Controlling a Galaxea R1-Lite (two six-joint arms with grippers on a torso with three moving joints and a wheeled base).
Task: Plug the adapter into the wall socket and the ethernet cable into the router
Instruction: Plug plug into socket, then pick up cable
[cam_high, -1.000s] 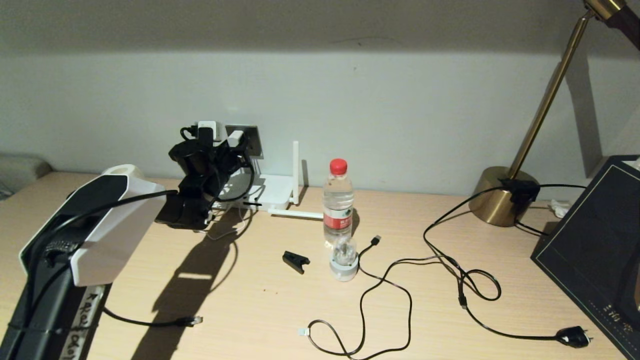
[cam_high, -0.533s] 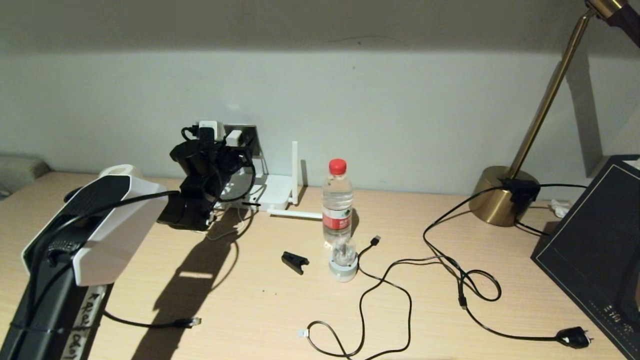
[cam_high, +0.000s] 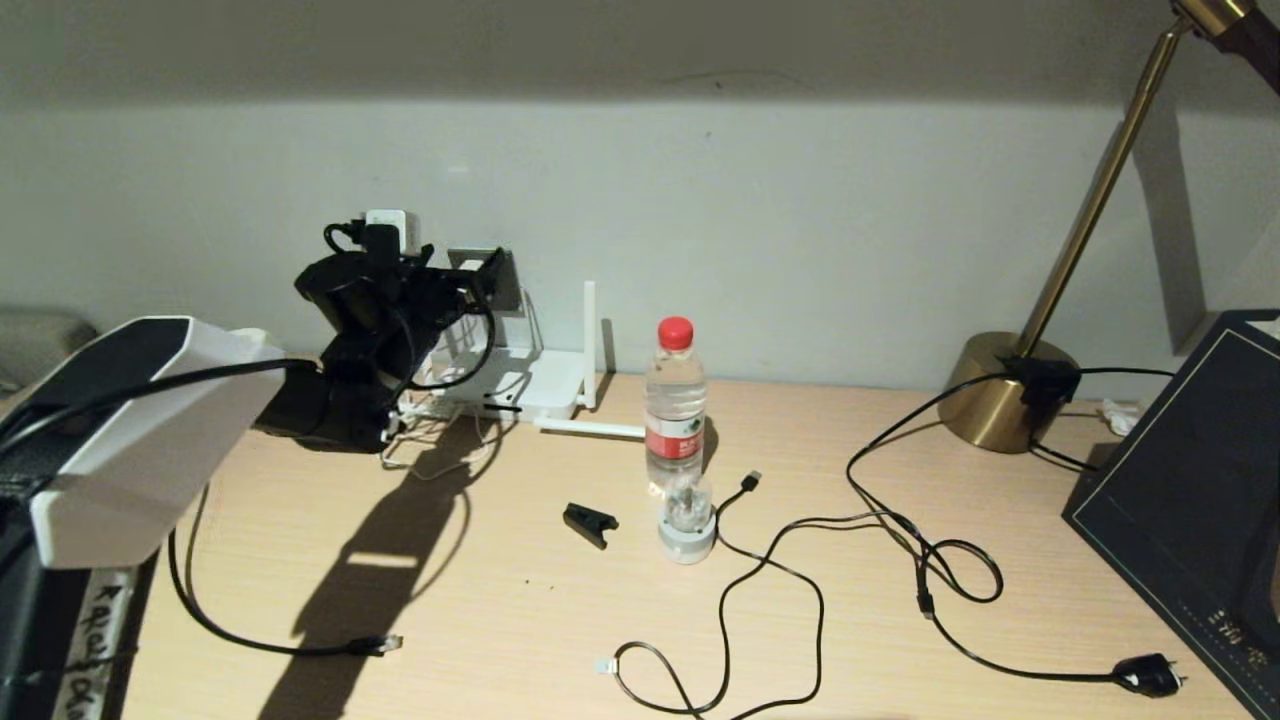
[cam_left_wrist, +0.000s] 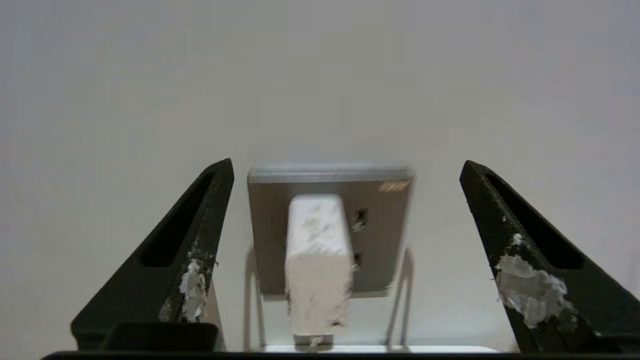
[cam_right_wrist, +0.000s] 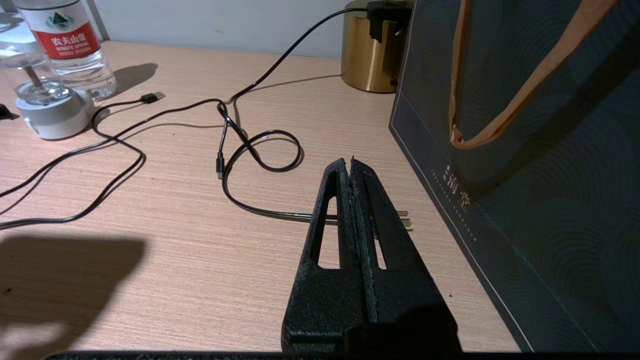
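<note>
The left gripper (cam_left_wrist: 345, 260) hangs in front of the wall socket (cam_left_wrist: 380, 200), its fingers spread wide and gripping nothing. The adapter (cam_left_wrist: 316, 265) sits between them, touching neither, and stands out from the socket's face, apparently plugged in. How deep its pins sit cannot be seen.

The main risk, as I judge it, is a half-seated plug: if the pins are only partly in, the thin white cord hanging below could drag the adapter loose. A finger brushing it sideways as the arm pulls back could do the same.

The adapter is a small white block with a mottled near face. The socket is a grey metal plate with dark pin holes showing beside the block.

In the head view the socket (cam_high: 500, 275) is on the wall at about 10 o'clock, and the router (cam_high: 545, 385) lies just below it. The ethernet cable (cam_high: 385, 643) lies unplugged on the table (cam_high: 500, 600) at about 7 o'clock.

The right gripper (cam_right_wrist: 351, 167) is parked low over the table beside a dark bag (cam_right_wrist: 525, 150), fingers pressed together and empty.
</note>
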